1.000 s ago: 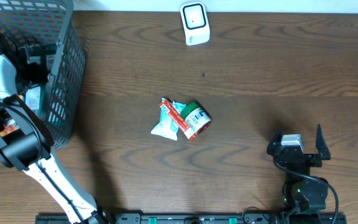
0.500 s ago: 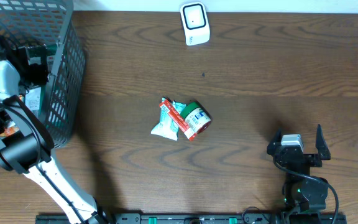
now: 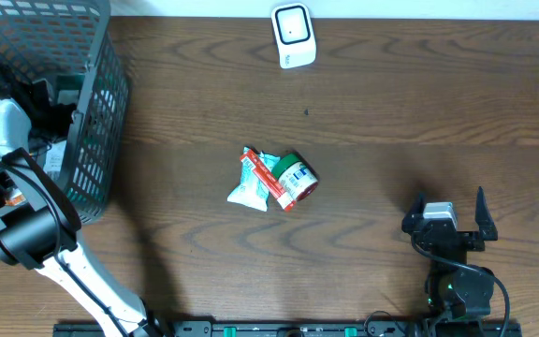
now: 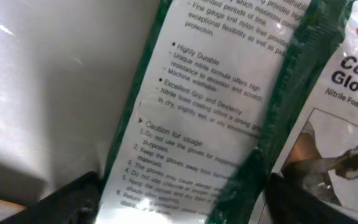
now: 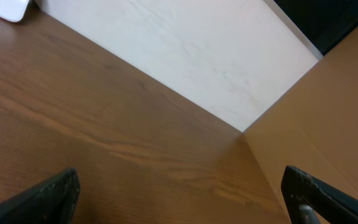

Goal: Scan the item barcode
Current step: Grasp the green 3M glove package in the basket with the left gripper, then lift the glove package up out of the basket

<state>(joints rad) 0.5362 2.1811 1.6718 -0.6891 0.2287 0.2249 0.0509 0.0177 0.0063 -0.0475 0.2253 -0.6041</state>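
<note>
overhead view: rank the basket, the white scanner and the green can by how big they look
1. basket, by far the largest
2. white scanner
3. green can, only a little smaller than the scanner, so ranks two and three are a close call

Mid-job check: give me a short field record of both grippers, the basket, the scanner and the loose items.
Left gripper: inside grey mesh basket, jaws wide over green-edged printed glove package, no grip evident
Right gripper: open, empty, over front right of brown wooden table
Scanner: white box, far table edge
Loose items: white-and-green pouch touching red-and-green can, table centre
Barcode: none in view
</note>
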